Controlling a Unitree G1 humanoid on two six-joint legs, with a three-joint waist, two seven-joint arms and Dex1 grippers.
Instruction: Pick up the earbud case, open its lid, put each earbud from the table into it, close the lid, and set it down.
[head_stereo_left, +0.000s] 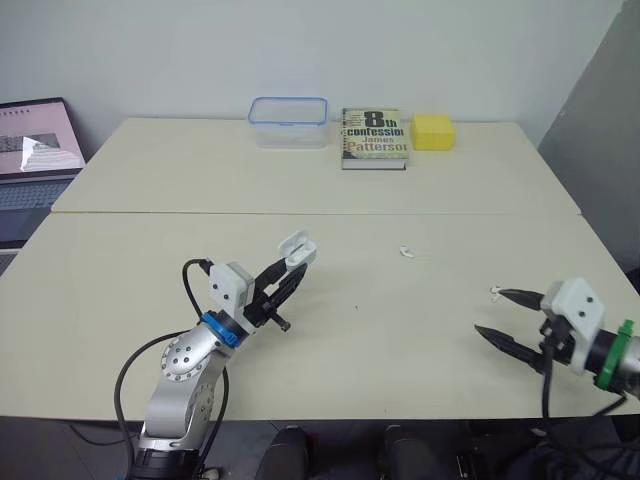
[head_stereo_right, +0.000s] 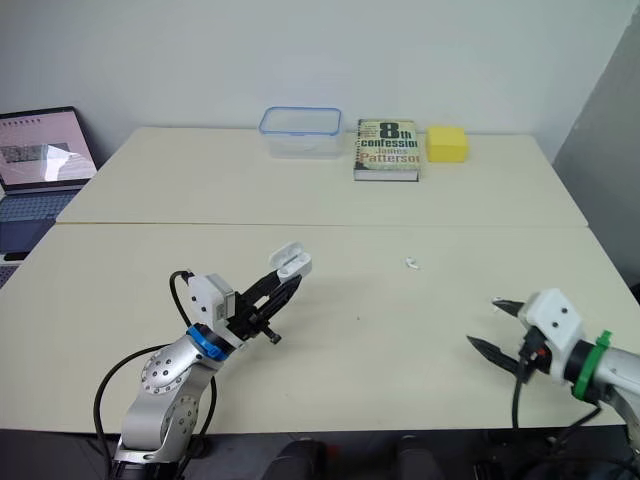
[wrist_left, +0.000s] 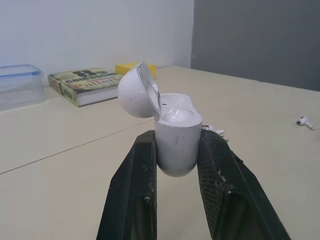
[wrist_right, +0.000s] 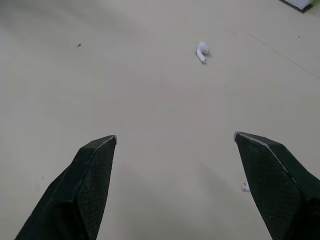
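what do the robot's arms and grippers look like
The left arm is silver metal with a round joint, a blue ring at the wrist and a looping black cable. The right arm carries a green ring. Each wrist has a white boxy housing, and the left gripper and right gripper each have two black, tapered, pointed fingers.

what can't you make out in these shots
Inside the earbud case: left wrist view, its rim hides the wells.
The nearer earbud: right wrist view, mostly behind a finger of the right gripper.
The farther earbud: head views, too small to tell its side.
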